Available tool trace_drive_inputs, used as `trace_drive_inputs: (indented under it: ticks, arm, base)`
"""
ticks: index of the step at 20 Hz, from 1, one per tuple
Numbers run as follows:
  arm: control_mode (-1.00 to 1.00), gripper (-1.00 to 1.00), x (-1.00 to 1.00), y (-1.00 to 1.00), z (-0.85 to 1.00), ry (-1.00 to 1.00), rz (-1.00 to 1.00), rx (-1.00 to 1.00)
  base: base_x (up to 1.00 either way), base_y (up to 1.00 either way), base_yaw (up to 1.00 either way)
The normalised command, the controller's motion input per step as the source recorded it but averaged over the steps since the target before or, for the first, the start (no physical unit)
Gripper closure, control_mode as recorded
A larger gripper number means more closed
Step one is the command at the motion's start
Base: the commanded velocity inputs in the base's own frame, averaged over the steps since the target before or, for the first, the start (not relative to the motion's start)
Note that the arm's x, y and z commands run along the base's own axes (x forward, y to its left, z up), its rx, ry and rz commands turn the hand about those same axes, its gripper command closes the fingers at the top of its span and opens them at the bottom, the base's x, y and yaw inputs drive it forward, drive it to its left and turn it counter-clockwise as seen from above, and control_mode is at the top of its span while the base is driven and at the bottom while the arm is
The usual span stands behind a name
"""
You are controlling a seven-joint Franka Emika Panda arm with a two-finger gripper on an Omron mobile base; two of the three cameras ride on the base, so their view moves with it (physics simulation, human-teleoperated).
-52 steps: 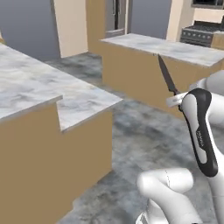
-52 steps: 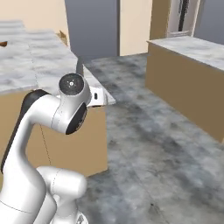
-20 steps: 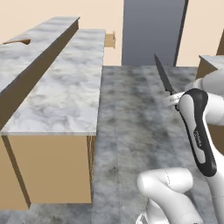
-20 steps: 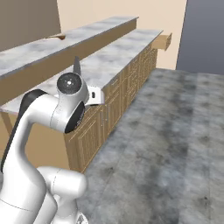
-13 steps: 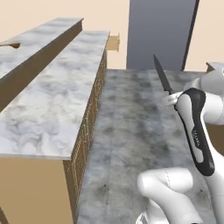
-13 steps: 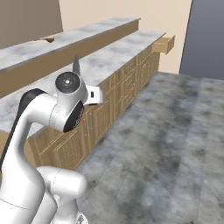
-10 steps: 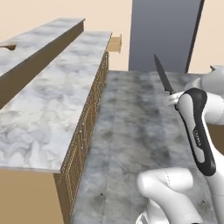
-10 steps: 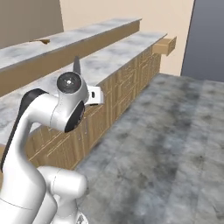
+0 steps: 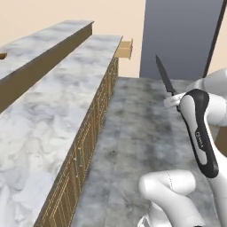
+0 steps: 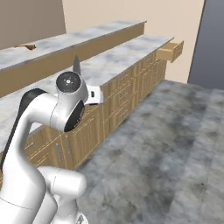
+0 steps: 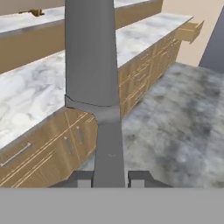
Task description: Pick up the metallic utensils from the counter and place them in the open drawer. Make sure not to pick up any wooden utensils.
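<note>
My gripper (image 11: 109,178) is shut on the dark handle of the knife (image 11: 91,52), whose pointed dark blade stands up from the fingers. In the left base view the knife (image 9: 163,75) rises above the gripper (image 9: 174,96), out over the floor to the right of the counter (image 9: 66,93). The open drawer (image 9: 125,48) juts from the counter's far end (image 10: 170,51) (image 11: 191,31). An orange-brown wooden utensil (image 11: 37,13) lies on the raised ledge (image 10: 26,46). The thin silver utensil is out of view.
A raised marble ledge (image 9: 44,44) with a tan face runs along the back of the counter. Tan cabinet fronts (image 10: 118,100) line the counter's side. Grey stone floor (image 10: 175,144) stretches to the right. A tall dark grey panel (image 9: 181,40) stands beyond the drawer.
The whole scene has shifted: the base has turned and driven along the counter, and the drawer end now looks nearer. The knife stays held upright in the gripper.
</note>
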Motion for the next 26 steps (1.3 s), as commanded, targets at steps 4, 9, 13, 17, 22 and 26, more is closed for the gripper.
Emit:
trace_drive_inputs:
  ticks: [4, 9, 13, 17, 22, 26]
  arm:
    - [1.0, 1.0, 0.0, 0.0, 0.0, 0.0, 0.0, 0.0]
    - [1.0, 1.0, 0.0, 0.0, 0.0, 0.0, 0.0, 0.0]
    - [1.0, 1.0, 0.0, 0.0, 0.0, 0.0, 0.0, 0.0]
    - [1.0, 1.0, 0.0, 0.0, 0.0, 0.0, 0.0, 0.0]
    - [1.0, 1.0, 0.0, 0.0, 0.0, 0.0, 0.0, 0.0]
    - [1.0, 1.0, 0.0, 0.0, 0.0, 0.0, 0.0, 0.0]
  base:
    - [1.0, -0.58, 0.04]
    - [1.0, -0.74, 0.0]
    - [1.0, -0.5, -0.04]
    - [1.0, -0.28, -0.07]
    - [1.0, -0.2, -0.07]
    - [1.0, -0.13, -0.06]
